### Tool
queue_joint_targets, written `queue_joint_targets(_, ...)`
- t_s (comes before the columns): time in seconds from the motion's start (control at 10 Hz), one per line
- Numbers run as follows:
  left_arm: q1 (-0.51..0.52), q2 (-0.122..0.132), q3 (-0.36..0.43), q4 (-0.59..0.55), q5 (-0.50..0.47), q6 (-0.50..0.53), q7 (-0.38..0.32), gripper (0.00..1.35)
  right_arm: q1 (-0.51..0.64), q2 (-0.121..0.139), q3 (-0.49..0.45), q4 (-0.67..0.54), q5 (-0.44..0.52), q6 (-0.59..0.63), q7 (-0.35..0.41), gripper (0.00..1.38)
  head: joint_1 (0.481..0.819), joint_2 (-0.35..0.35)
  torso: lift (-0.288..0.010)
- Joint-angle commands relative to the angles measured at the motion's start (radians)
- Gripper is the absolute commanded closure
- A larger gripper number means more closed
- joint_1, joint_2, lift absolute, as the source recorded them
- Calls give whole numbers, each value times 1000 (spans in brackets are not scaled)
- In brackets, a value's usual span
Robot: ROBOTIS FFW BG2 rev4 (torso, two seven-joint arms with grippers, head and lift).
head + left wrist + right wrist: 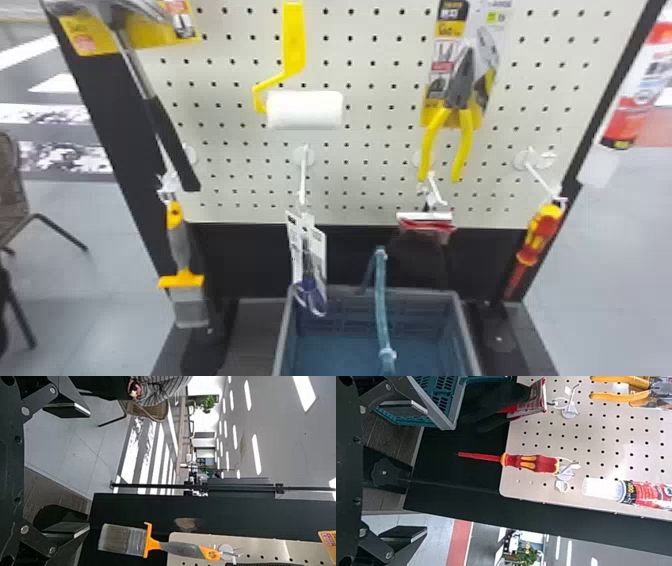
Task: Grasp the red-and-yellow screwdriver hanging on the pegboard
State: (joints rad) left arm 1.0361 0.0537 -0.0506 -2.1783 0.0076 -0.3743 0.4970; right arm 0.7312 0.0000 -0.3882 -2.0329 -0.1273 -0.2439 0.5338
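Note:
The red-and-yellow screwdriver [539, 235] hangs by its handle end from a white hook at the pegboard's lower right, blade pointing down. In the right wrist view the same screwdriver [530, 462] lies across the space ahead of my right gripper [424, 471], whose two fingers are wide apart with nothing between them. The fingers and the tool do not touch; a gap separates them from the blade tip. My left gripper [87, 469] stands open and holds nothing, with the brush [123, 539] hanging beyond its fingers. The pegboard [372, 150] faces me in the head view.
A blue-grey basket [462, 325] stands below the board. Dark gloves [420, 250] hang left of the screwdriver, yellow-handled pliers [465, 145] above them. Scissors [310, 290] hang over the basket's rim area. A red spray can [649, 494] is near the board's right edge.

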Motion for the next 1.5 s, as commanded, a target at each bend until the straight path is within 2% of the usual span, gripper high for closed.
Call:
queue_joint_targets(0.0, 2, 0, 0, 0, 0, 0, 0, 282, 0, 1, 0, -1, 0, 0, 0, 237, 549, 0, -100)
queue_joint_targets(0.7, 2, 1, 0, 0, 2, 0, 0, 280, -5, 1, 0, -3, -2, 0, 0, 237, 549, 0, -100)
queue_joint_targets(1.2, 2, 1, -2, 0, 2, 0, 0, 280, -63, -2, 0, -6, -8, 32, 2, 237, 549, 0, -100)
queue_joint_targets(1.4, 2, 1, -2, 0, 2, 2, 0, 280, -114, -40, 0, 2, -17, 77, 45, 237, 549, 0, -100)
